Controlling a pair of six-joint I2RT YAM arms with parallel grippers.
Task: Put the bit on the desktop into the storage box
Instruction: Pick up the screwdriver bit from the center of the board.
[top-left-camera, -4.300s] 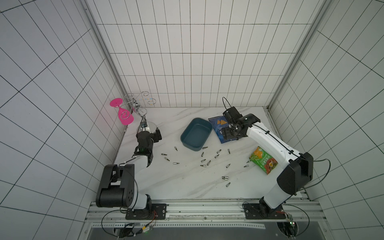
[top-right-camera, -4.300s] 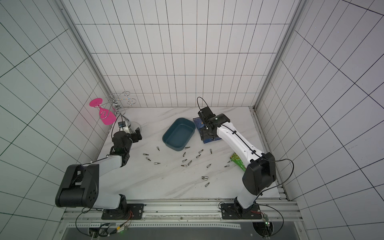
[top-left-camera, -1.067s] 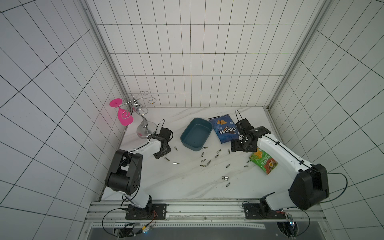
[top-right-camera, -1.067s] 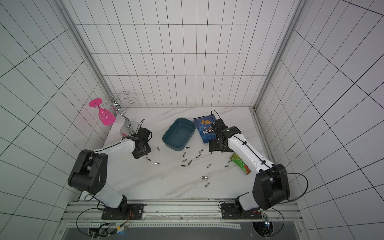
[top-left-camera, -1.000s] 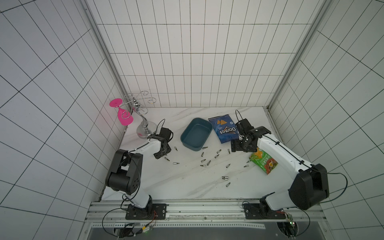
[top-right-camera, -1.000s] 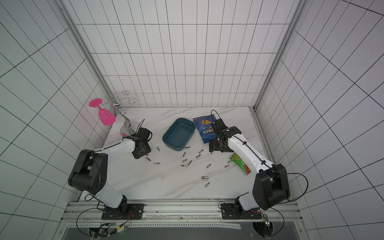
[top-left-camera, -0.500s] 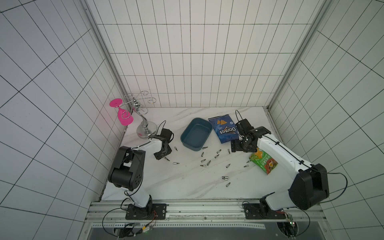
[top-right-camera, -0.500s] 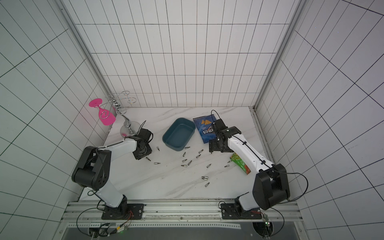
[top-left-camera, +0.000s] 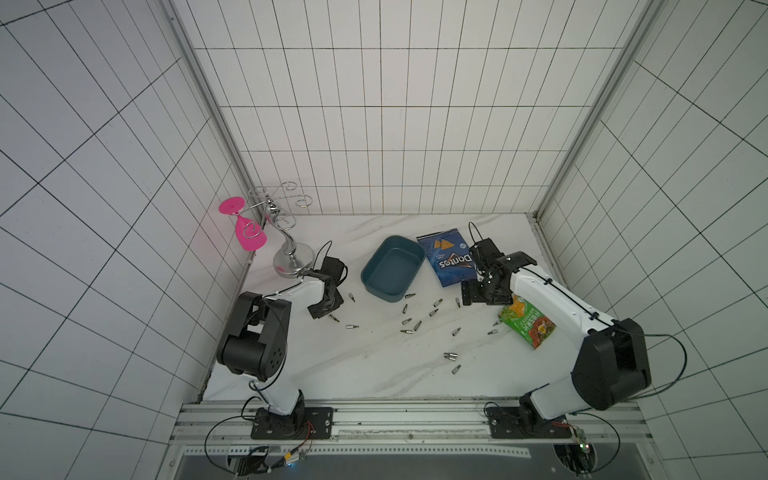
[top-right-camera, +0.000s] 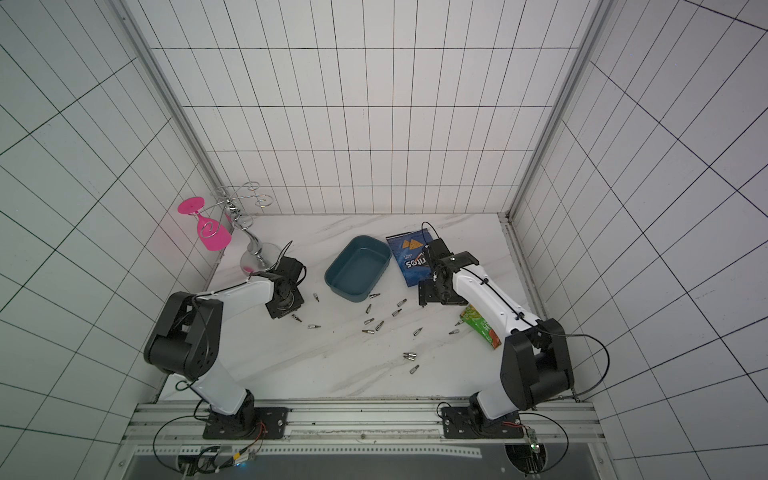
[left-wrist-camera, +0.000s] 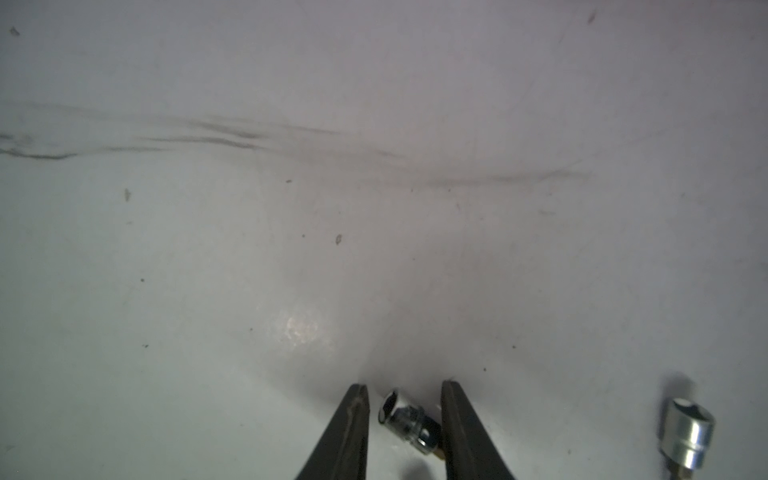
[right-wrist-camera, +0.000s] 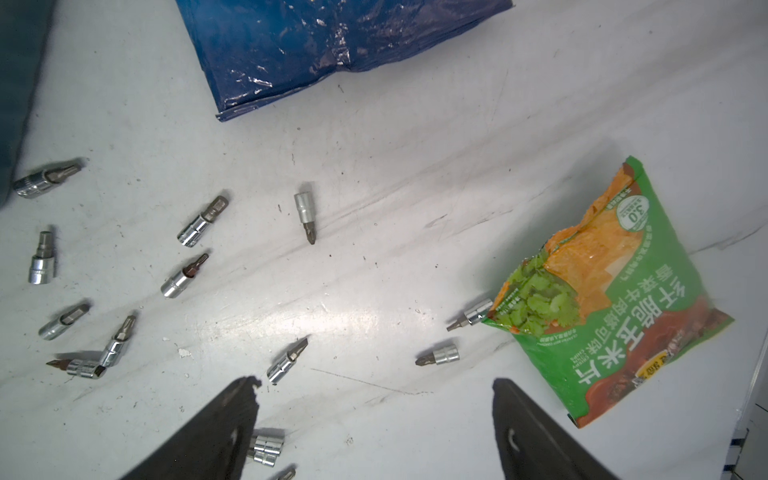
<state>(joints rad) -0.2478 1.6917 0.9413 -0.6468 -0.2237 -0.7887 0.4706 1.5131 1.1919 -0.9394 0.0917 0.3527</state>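
Note:
Several small silver bits (top-left-camera: 417, 326) lie scattered on the white marbled desktop (top-left-camera: 374, 365), in front of the teal storage box (top-left-camera: 392, 268), which is empty in both top views. My left gripper (left-wrist-camera: 404, 385) is down at the desktop, left of the box. Its jaws stand narrowly open on either side of one bit (left-wrist-camera: 405, 419) that lies askew between them, with a small gap at one finger (left-wrist-camera: 353, 428). A second bit (left-wrist-camera: 688, 432) lies just beside. My right gripper (right-wrist-camera: 374, 388) hovers wide open and empty over bits to the right of the box.
A blue Doritos bag (top-left-camera: 449, 259) lies right of the box. A green snack bag (top-left-camera: 525, 328) lies under the right arm. A chrome rack (top-left-camera: 291, 257) with a hanging pink glass (top-left-camera: 249, 237) stands at the back left. Tiled walls close in three sides.
The left jaws have narrowed around the bit over the last second. Since several seconds ago, the left arm moved to the bits and the right arm came forward off the Doritos bag.

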